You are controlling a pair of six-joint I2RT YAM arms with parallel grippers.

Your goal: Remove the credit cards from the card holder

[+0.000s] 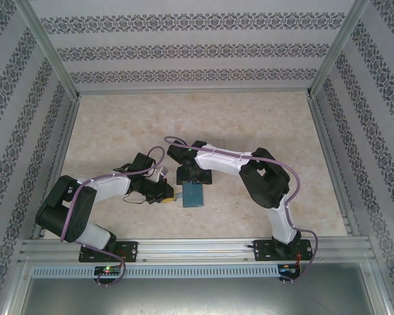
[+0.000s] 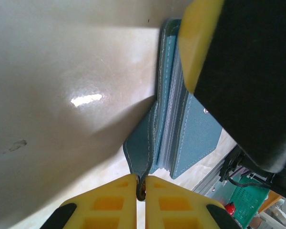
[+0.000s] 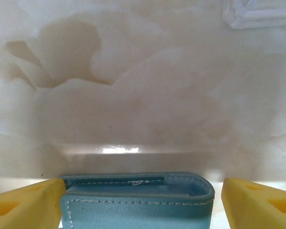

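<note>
The card holder [image 1: 193, 195] lies mid-tabletop [image 1: 203, 125] between both arms, its far edge running finger to finger inside the right gripper [image 3: 143, 202], whose jaws stand wide apart astride it, while the left gripper [image 2: 141, 183] has its jaws clamped on a cover corner.

Teal-blue card holder [image 3: 133, 200], marbled beige table [image 1: 249, 125], seemingly floral-banded walls [image 1: 184, 49]

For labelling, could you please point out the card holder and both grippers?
card holder [image 1: 194, 195], top view, teal cover.
left gripper [image 2: 141, 182], left wrist view, between shut fingertips.
right gripper [image 3: 142, 202], right wrist view, between open fingertips.
</note>
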